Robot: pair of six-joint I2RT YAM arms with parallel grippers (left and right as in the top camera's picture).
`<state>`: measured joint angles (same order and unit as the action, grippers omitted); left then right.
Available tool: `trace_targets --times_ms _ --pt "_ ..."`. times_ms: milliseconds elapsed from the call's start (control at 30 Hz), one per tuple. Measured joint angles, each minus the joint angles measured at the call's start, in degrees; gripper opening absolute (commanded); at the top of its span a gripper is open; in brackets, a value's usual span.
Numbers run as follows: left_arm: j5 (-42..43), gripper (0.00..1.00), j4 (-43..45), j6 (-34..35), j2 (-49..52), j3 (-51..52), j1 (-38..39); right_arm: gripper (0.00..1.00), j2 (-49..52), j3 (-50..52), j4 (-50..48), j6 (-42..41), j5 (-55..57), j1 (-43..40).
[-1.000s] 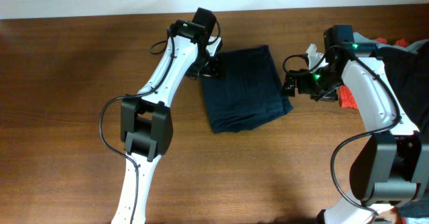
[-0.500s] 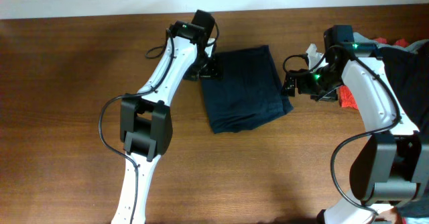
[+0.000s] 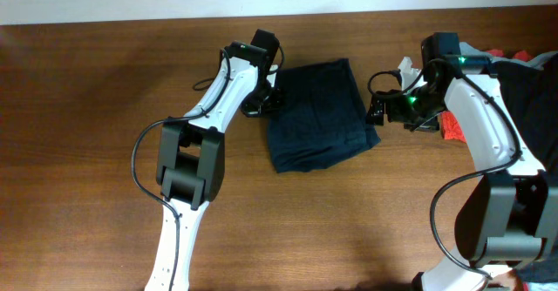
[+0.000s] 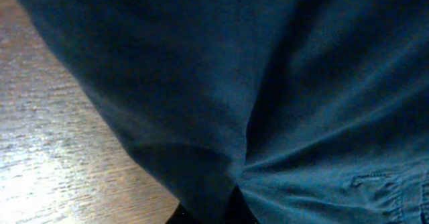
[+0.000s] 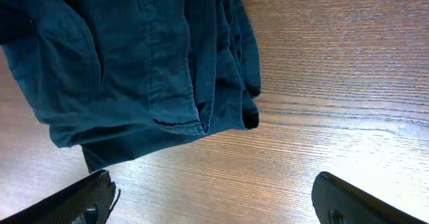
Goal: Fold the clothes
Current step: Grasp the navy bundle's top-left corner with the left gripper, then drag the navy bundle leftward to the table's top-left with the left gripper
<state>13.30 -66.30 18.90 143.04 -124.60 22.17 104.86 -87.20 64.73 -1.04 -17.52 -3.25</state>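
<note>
The navy shorts [image 3: 321,115] lie folded into a rough rectangle on the wooden counter [image 3: 87,152], between the two claws; the left claw [image 3: 266,99] sits at their far left corner, pressed together on a pinch of the cloth, which puckers into creases running toward its tips in the left wrist view; the right claw [image 3: 381,110] hangs just off the shorts' right edge, spread wide and holding nothing, bare wood showing between its fingers [image 5: 87,197]; behind that claw, beside the right arm, lies a heap of other garments [image 3: 532,82], mostly dark, with an orange-red piece [image 3: 452,127] at its near side.

Folded navy shorts [image 3: 319,115] — flat on table [image 3: 87,152]
</note>
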Motion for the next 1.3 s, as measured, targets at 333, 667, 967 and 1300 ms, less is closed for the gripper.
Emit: trace_targets --times_ms 333,667,967,1300 --pt "-7.2 0.0 0.5 -4.4 -0.5 -7.4 -1.3 0.99 0.0 0.0 0.0 0.0 0.0 0.0" --pt "-9.7 0.0 0.9 -3.8 -2.9 -8.9 -16.6 0.99 0.0 0.0 0.0 0.0 0.0 0.0" --pt "-8.5 0.0 1.5 5.8 -2.9 -8.9 -34.5 0.99 0.0 0.0 0.0 0.0 0.0 0.0" --pt "-7.2 0.01 1.4 13.2 -2.9 -8.9 -45.4 0.99 0.0 0.0 0.0 0.0 0.0 0.0"
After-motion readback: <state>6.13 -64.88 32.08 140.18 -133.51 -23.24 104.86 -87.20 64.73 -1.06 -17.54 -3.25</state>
